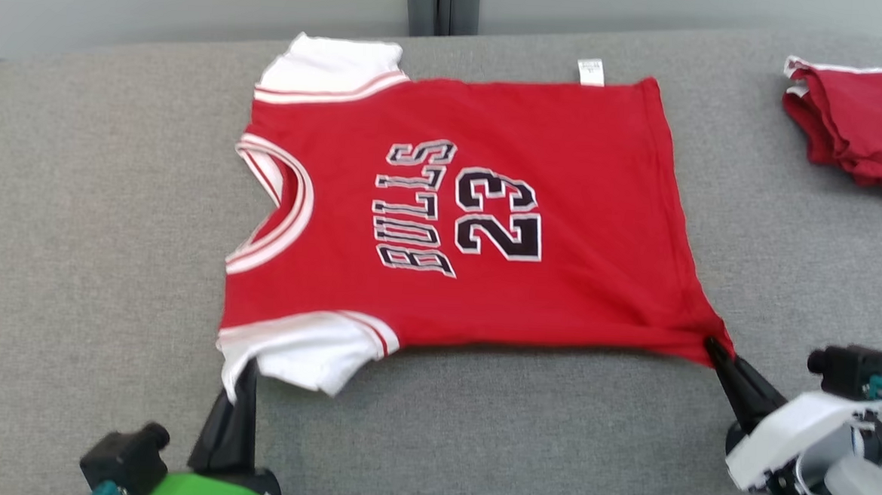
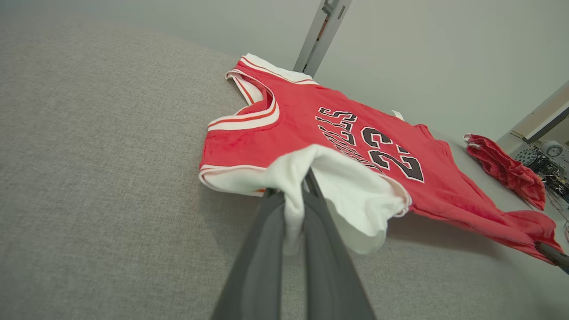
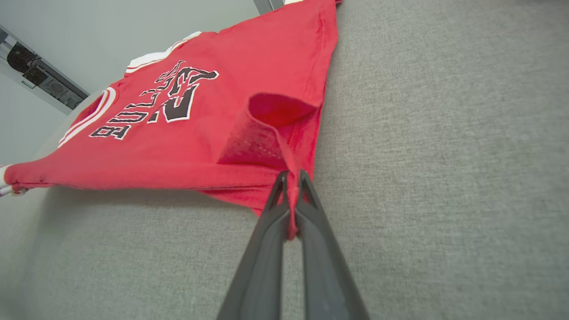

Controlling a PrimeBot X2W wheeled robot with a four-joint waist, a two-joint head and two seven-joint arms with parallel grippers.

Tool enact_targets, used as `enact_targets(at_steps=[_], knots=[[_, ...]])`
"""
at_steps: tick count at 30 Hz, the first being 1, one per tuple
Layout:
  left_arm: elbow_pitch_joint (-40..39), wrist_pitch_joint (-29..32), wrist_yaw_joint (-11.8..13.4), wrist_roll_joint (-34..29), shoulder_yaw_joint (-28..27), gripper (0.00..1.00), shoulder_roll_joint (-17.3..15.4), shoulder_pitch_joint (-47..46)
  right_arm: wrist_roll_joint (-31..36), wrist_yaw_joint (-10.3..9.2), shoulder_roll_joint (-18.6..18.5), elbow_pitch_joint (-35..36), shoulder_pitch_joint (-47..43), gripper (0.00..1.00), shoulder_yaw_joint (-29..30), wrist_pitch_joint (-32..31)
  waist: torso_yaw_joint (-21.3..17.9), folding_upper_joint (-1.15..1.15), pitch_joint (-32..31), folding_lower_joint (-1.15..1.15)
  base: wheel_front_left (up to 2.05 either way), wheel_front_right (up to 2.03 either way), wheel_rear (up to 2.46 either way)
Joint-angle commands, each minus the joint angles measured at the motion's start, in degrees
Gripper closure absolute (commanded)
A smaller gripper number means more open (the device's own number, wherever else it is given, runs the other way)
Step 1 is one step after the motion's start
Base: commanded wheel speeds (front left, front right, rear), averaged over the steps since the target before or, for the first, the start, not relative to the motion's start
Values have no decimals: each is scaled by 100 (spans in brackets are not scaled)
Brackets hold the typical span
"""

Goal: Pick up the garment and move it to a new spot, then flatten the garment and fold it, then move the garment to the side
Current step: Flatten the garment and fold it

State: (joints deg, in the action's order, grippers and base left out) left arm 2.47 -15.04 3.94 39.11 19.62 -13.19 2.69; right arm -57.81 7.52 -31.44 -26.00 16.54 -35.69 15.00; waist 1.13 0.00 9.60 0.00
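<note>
On a grey upholstered surface (image 1: 70, 258), head view: the red Bulls 23 jersey (image 1: 473, 204) lies spread face up, collar toward my left, hem toward my right. My left gripper (image 1: 247, 373) is closed on the near white sleeve (image 1: 299, 353), its tips hidden beneath the cloth. My right gripper (image 1: 710, 346) pinches the near hem corner, which is drawn to a point. A second red cloth (image 1: 862, 126) sits at the far right, well apart and cut off by the frame edge.

Left wrist view: my two dark fingers clamp a fold of the white sleeve, which is raised off the surface. The sleeve masks part of the lettering, and my other gripper's tip is cut off at the right edge.

Right wrist view: my fingers squeeze a thin pleat of red hem, the corner held above the surface. The jersey's sleeve end and far hem run out of frame.
</note>
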Motion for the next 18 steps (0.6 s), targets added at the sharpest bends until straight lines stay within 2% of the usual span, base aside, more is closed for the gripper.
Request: enact_targets(at_steps=[1, 9, 15, 18], knots=[[26, -15, -12, -41, 15, 100, -31, 173, 110, -7, 5, 10, -213, 100, 108, 21, 38, 0, -235, 0, 0, 0, 0], [17, 12, -56, -46, 141, 100, -110, 550, 316, -7, 293, 259, -1158, 100, 787, 18, 81, 0, -389, 0, 0, 0, 0], [43, 152, -10, -176, 133, 100, -224, 106, 713, -7, 496, 562, -1133, 100, 1045, -89, 46, 0, -329, 0, 0, 0, 0], [86, 244, -70, -231, 167, 100, -291, -125, 825, -7, 579, 684, -1063, 100, 1203, -212, 20, 0, -315, 0, 0, 0, 0]])
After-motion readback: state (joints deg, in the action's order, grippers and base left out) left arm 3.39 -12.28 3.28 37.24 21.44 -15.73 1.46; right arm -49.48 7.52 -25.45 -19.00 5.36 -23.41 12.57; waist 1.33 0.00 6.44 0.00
